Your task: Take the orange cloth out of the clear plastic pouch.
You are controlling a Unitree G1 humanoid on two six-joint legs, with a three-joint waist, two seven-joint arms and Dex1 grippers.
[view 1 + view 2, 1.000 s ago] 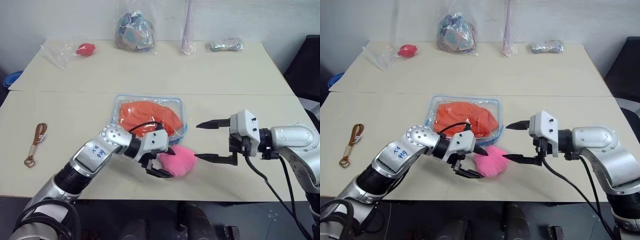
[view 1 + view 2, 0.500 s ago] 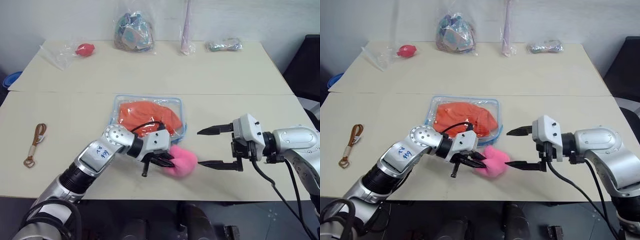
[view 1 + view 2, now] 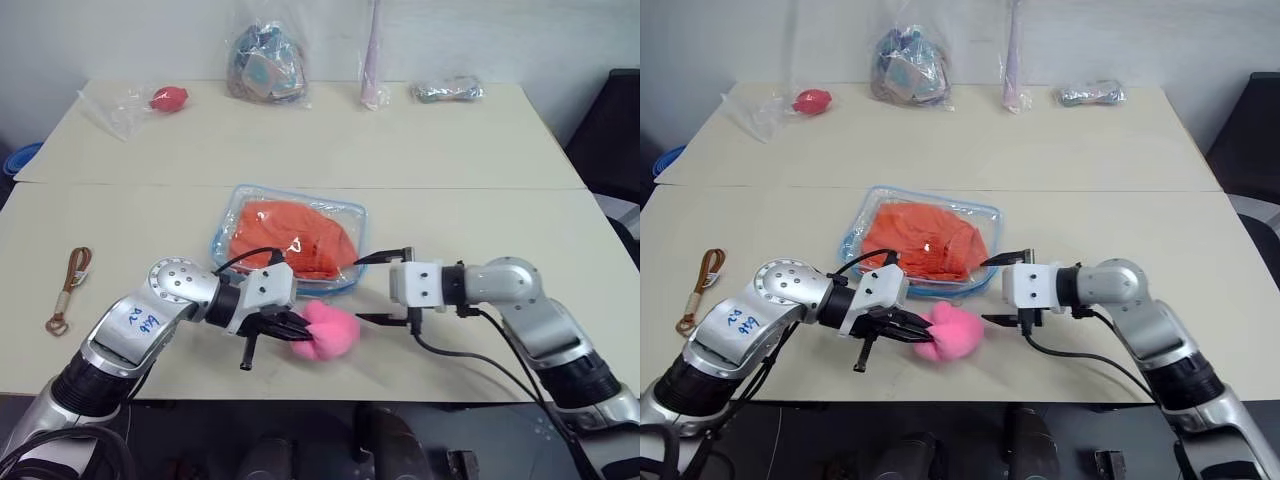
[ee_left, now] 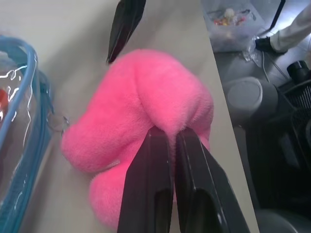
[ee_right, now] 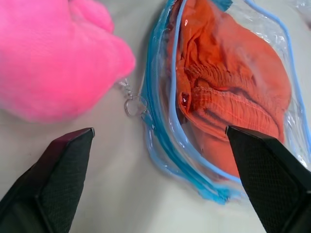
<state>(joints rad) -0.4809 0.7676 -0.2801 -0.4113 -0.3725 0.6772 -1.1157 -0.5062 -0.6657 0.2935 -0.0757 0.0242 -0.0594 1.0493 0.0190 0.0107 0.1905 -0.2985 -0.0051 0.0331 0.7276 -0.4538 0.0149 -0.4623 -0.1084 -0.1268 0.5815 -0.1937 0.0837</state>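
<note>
Beside the clear plastic pouch (image 3: 288, 240), left hand (image 3: 297, 331) clamps pink plush (image 3: 330, 329); right hand (image 3: 373, 288) gapes

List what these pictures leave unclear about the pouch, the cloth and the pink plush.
- Clear plastic pouch: its near edge is hidden in the head views behind the left gripper and right gripper; whether the zipper is open cannot be told.
- Orange cloth: cut off by the right wrist view's edge.
- Pink plush: whether the small ring links it to the pouch is too small to tell.
</note>
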